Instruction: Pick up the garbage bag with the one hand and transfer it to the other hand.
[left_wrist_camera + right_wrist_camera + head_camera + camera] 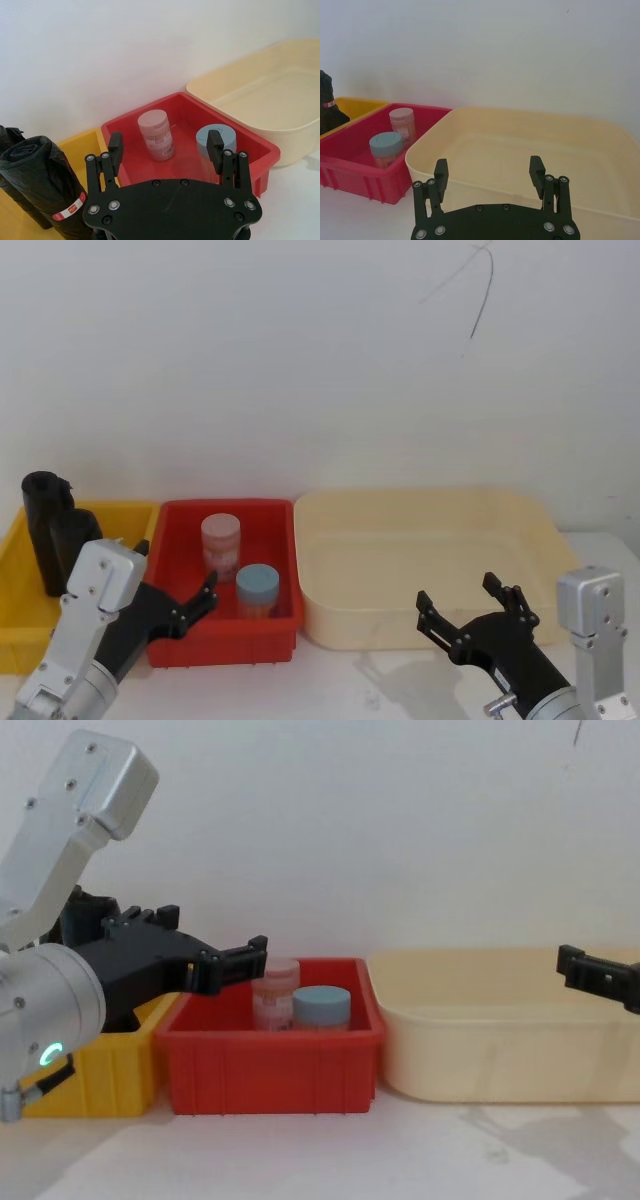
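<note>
The garbage bag point(42, 182), a black roll with a red-and-white label band, stands upright in the yellow bin point(15, 610) at the far left; in the head view the garbage bag point(73, 540) is the shorter of two rolls. My left gripper point(175, 575), on the arm with the green ring light point(50, 1053), hovers open over the edge between the yellow and red bins, just right of the bag and holding nothing. The left gripper point(165, 145) points toward the red bin. My right gripper point(460, 598) hangs open and holds nothing in front of the cream tub.
A taller wrinkly black roll point(42, 525) stands behind the bag. The red bin point(225, 635) holds a pink-lidded jar point(221, 540) and a blue-lidded jar point(257, 588). A large cream tub point(420, 625) sits to its right. A white wall closes the back.
</note>
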